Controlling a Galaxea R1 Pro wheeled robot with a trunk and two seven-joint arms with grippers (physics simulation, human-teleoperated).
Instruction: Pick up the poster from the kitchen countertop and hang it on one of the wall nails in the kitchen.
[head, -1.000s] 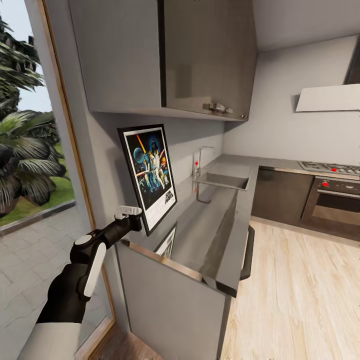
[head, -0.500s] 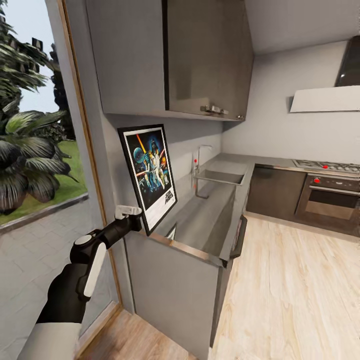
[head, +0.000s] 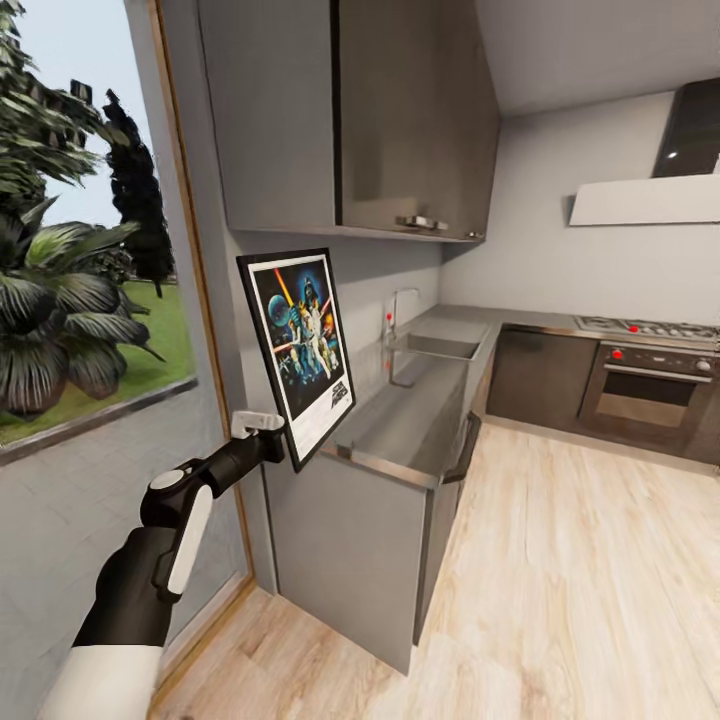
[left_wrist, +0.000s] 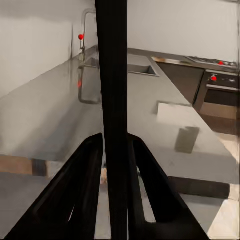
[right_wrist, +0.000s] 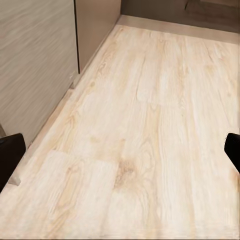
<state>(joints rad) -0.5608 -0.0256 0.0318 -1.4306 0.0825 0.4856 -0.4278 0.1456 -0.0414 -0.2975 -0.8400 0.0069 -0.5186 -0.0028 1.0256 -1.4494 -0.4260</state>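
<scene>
The poster (head: 300, 352), dark blue artwork in a white border and thin black frame, hangs upright in the air beside the near end of the grey kitchen countertop (head: 405, 425). My left gripper (head: 272, 440) is shut on its lower left edge. In the left wrist view the frame shows edge-on as a black bar (left_wrist: 112, 90) between the two fingers (left_wrist: 82, 192), with the worktop beyond it. In the right wrist view my right gripper (right_wrist: 120, 152) is open over bare wooden floor (right_wrist: 150, 100), with nothing between its fingertips (right_wrist: 10, 156).
Grey wall cabinets (head: 350, 110) hang above the worktop. A sink with a slim tap (head: 398, 310) sits further along it. An oven (head: 645, 385) and a hood (head: 640, 200) are at the back right. A tall window (head: 80, 300) is on the left, with wooden floor (head: 580, 580) to the right.
The camera has pulled back from the counter, so the counter looks smaller and more floor shows. The poster and left gripper keep their place in the picture.
</scene>
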